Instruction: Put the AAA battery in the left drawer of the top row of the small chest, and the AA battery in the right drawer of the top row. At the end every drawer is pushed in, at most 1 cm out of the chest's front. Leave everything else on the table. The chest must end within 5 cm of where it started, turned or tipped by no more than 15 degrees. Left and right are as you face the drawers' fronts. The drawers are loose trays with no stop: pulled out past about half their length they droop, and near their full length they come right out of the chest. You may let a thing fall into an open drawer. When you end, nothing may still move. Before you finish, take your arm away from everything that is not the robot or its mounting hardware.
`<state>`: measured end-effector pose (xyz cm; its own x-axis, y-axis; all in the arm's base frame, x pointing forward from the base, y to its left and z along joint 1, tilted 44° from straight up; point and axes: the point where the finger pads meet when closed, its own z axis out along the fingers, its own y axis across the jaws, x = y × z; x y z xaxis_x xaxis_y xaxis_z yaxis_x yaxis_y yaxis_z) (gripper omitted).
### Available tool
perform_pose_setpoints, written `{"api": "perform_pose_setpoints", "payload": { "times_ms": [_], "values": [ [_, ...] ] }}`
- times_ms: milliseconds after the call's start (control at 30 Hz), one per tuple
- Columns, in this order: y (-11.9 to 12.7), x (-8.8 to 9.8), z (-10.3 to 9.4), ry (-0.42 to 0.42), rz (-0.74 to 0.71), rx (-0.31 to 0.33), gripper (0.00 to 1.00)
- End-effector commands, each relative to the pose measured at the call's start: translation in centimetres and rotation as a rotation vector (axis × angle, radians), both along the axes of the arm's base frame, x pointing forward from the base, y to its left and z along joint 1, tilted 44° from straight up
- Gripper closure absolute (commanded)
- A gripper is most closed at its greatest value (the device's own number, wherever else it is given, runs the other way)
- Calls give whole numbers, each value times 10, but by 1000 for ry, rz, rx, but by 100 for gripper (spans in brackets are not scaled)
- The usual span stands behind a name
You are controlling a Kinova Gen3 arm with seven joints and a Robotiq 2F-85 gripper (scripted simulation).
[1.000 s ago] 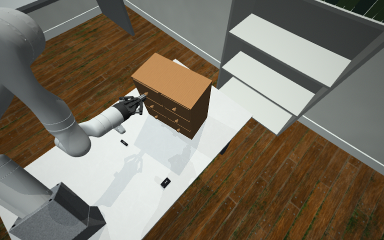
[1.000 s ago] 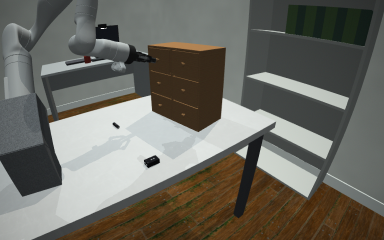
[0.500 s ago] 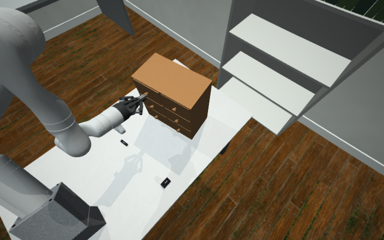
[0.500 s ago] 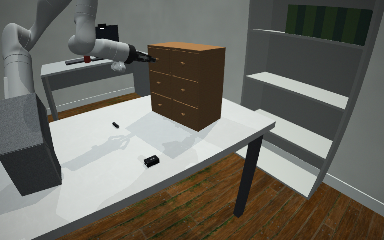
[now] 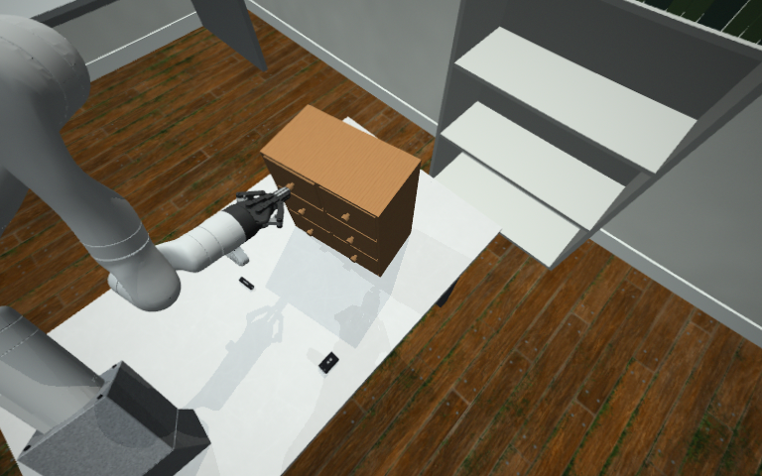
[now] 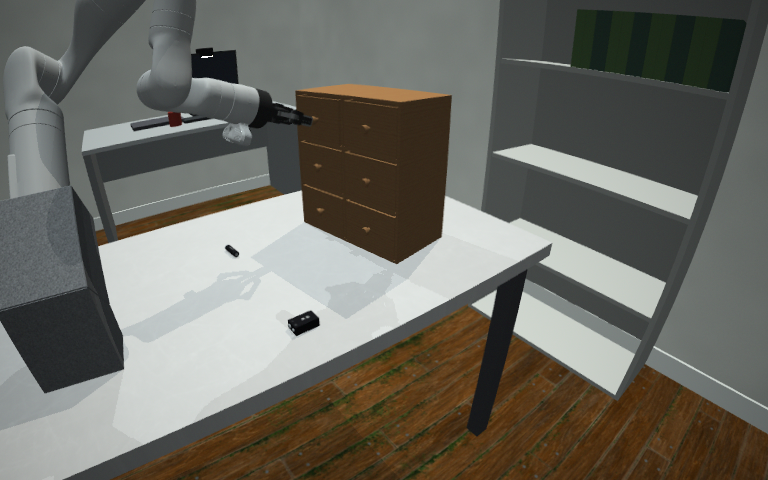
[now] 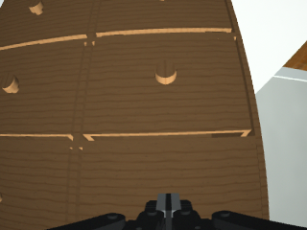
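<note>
pushing the top-left drawer home

keep the gripper [image 5: 288,191] [image 6: 309,120] [image 7: 168,207], closed and empty, square to the front; one battery [image 5: 246,283] [image 6: 231,250] lies inward from the bench's [image 5: 185,342] [image 6: 169,390] long edges.

The arm reaches out from its base with the forearm nearly level, and the gripper [image 5: 285,193] [image 6: 307,120] [image 7: 168,207] points forward, fingertips pressed together, empty.
</note>
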<state>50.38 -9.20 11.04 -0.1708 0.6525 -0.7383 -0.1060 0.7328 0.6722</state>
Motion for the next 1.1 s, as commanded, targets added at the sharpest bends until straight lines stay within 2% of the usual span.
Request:
{"api": "perform_pose_setpoints", "payload": {
  "times_ms": [0, 533, 633, 700, 933, 1067],
  "values": [
    [-1, 0, 1, -2, -2, -1, 100],
    [-1, -2, 0, -2, -2, -1, 100],
    [0, -11, -2, -2, -2, -1, 100],
    [0, -11, -2, -2, -2, -1, 100],
    [1, -43, -8, -2, -2, -1, 100],
    [1, -49, -9, -2, -2, -1, 100]
  ]
}}
